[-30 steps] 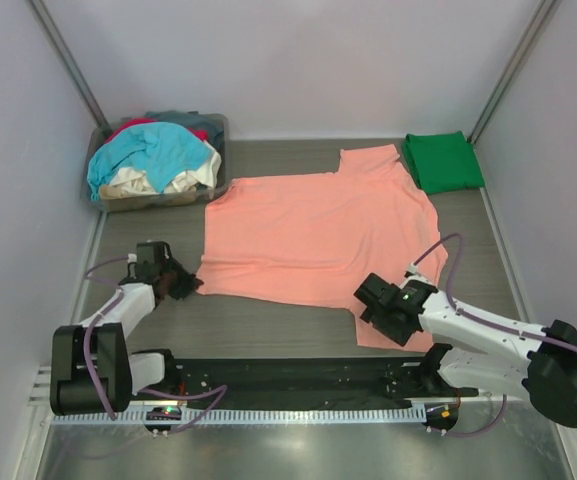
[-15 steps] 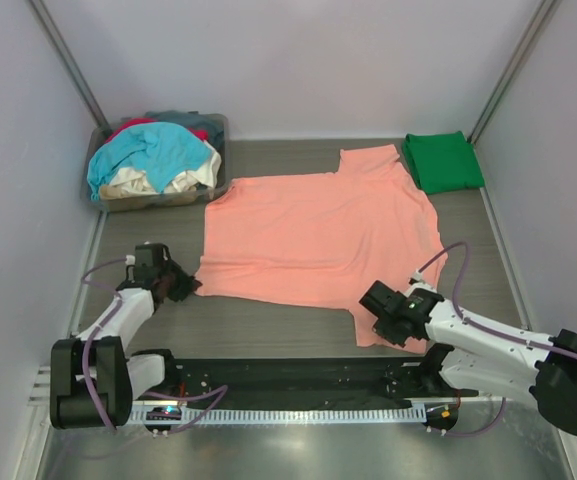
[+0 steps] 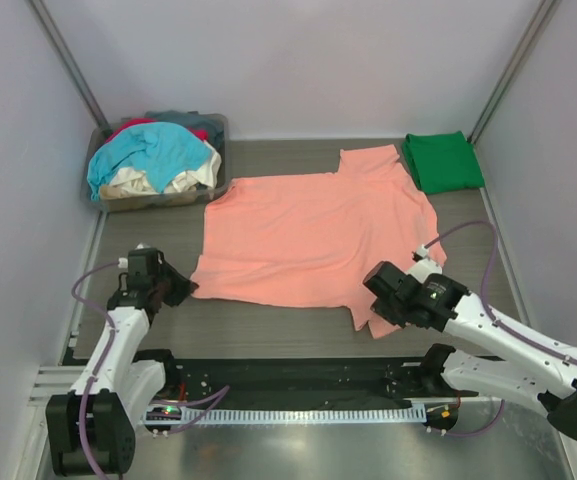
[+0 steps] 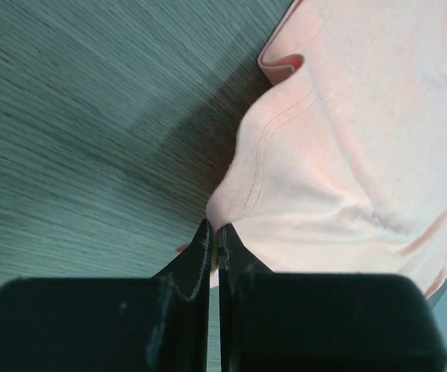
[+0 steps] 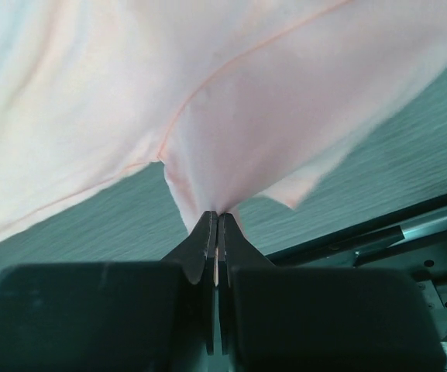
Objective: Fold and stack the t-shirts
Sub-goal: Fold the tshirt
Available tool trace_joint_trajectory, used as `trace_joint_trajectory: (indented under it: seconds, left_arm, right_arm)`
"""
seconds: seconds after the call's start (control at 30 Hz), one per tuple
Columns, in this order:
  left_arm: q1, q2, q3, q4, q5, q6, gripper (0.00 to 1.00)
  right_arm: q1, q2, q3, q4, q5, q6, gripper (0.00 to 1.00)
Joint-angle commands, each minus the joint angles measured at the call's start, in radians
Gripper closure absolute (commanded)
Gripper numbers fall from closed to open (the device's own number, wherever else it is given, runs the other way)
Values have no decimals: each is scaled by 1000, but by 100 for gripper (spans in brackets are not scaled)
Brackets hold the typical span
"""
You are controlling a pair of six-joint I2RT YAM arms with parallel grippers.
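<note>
At the near edge of the desk (image 3: 148,235), a bare strip of wood runs between the arm bases and the salmon-pink t-shirt (image 3: 313,235). The left fingers (image 4: 213,232) are pressed together on the shirt's near-left corner, lifting a small fold of hem. The right fingers (image 5: 215,218) are clamped tight on the near-right flap, and cloth hangs from them above the desk. The shirt lies spread across the middle with its long axis running left to right, and a sleeve juts toward the far edge at its right end. Open desk lies to its left. The dark green t-shirt (image 3: 443,160) sits folded in the far-right corner, just beside that sleeve. In the far-left corner, the grey tub (image 3: 223,150) holds turquoise, cream and red shirts (image 3: 153,150) in a heap.
</note>
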State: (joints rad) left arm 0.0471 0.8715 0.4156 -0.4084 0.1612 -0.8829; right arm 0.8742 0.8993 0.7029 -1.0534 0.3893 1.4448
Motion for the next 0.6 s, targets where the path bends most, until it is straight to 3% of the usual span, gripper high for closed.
trace_joint_trajectory:
  seconds: [0.0,0.3,0.4,0.57]
  left_arm:
    - [-1,-14,63,-56,-15,-1,100]
    - [-3,179,276,-124,-8,87,100]
    - [-4,254,322,-127,12,91,100]
    - [-18,380,402,-132,17,116,100]
  right_arm:
    - [5,6,108,-77,123,-47,99]
    - [-36,176,317,-62,292,-262,99]
    - [-133,205,357,13,293,-374,99]
    - [-390,260,392,177,126,-673,99]
